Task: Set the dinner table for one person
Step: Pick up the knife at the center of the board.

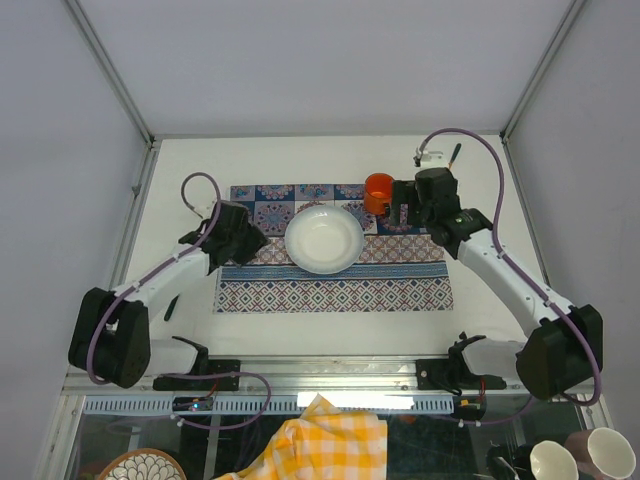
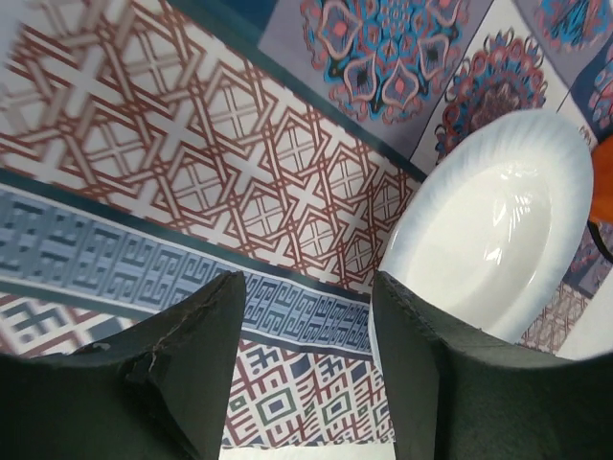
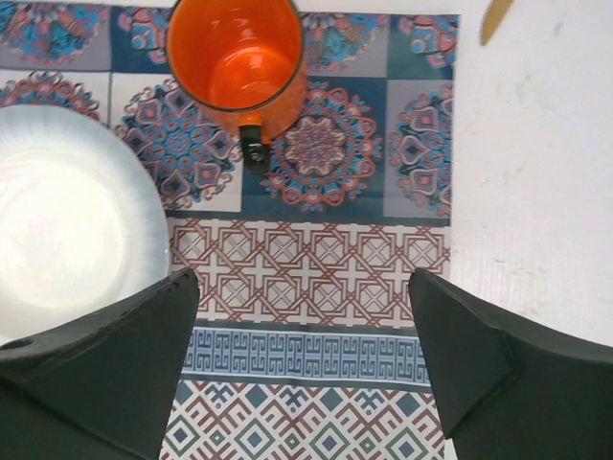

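Right now your left gripper (image 2: pixel 306 287) hangs half-spread and empty over the patterned placemat (image 1: pixel 330 290), beside the white plate (image 1: pixel 323 240). Your right gripper (image 3: pixel 302 283) gapes wide, empty, near the orange mug (image 3: pixel 237 53). The placemat lies mid dinner table (image 1: pixel 300 160).

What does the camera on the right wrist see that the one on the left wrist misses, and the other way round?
Only the right wrist: the orange mug looked into from above, upright on the patterned cloth, its dark handle, a broad stretch of bare dinner table, a tan tip at the top edge, and the right gripper. Only the left wrist: nearly the whole white plate, which the right view cuts off, and the left gripper; the mug is just an orange sliver there. Both: plate on cloth, and open, empty jaws.
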Motion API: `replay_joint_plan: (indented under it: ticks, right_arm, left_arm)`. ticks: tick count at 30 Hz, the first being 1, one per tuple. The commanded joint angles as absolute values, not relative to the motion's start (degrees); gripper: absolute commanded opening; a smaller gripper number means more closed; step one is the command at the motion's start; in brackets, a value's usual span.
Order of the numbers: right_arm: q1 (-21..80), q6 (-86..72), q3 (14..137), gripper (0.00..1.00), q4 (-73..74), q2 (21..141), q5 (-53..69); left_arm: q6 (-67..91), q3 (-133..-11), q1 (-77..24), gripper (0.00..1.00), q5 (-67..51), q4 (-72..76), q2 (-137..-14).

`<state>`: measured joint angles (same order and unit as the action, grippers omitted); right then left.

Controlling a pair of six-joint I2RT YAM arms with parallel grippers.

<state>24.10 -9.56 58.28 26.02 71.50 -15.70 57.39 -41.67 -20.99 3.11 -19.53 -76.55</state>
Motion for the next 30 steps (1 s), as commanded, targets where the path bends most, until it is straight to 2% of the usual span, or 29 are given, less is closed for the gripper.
replay_joint_plan:
  ticks: [1, 6, 9, 12, 19, 26, 30]
  right_arm:
    - [22.93, -11.17, 59.72, 1.00, 25.35, 68.73, -25.21]
    - [16.33, -14.07, 62.17, 1.00, 28.02, 72.55, -29.52]
    - [8.50, -15.03, 67.24, 0.99, 29.99, 79.40, -23.44]
    - [3.78, -15.89, 76.34, 0.92, 34.08, 88.80, -19.85]
    - [1.58, -12.86, 96.13, 0.74, 37.29, 106.57, -16.80]
    - [0.39, -10.72, 105.18, 0.72, 38.28, 114.62, -16.08]
    - [-1.66, -11.24, 114.19, 0.67, 43.03, 122.15, -14.39]
  left_arm:
    - [53.45, -48.64, -21.05, 0.57, 19.13, -31.87, -70.58]
    - [49.74, -53.54, -21.01, 0.58, 28.33, -36.38, -65.85]
    - [46.83, -55.05, -21.01, 0.60, 29.27, -36.05, -63.48]
    - [44.74, -56.07, -21.03, 0.61, 28.31, -35.51, -62.32]
    - [43.16, -53.98, -21.03, 0.62, 27.07, -34.81, -59.69]
    - [42.45, -53.03, -21.01, 0.63, 25.27, -34.47, -59.14]
    - [42.57, -52.83, -21.01, 0.63, 23.43, -34.29, -59.83]
